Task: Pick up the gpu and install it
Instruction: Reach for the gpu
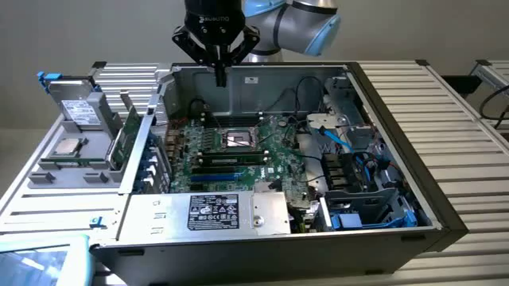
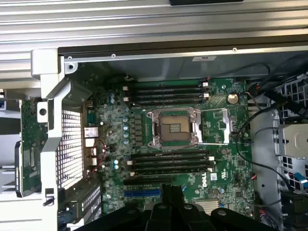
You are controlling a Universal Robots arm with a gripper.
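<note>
Here, over the open computer case [image 1: 263, 74], my single arm's gripper [image 1: 220, 78] hangs above the middle of the motherboard [image 1: 208, 136], its two fingers pressed together with nothing between them. In the wrist view, the dark fingers [image 2: 172, 191] appear over the board's near edge, and the empty processor socket [image 2: 174, 126] lies ahead of them.

The gpu [image 1: 123, 140] is not in the case. It stands on its edge in the grey tray [image 1: 71, 179] just outside the case's side wall, towards the exterior view's left. It sits lower than the gripper and nearer the camera, and the metal wall stands between the two. Its long axis runs from far to near in the exterior view, roughly along that wall and not across it. Its green face is turned to the exterior view's right and leans a little upward, which I judge is why the wrist view also catches the green side of the card [image 2: 30, 144] beyond the perforated metal bracket [image 2: 67, 139]. I cannot tell which end carries the silver end plate. The card is untouched and well apart from the fingers.
</note>
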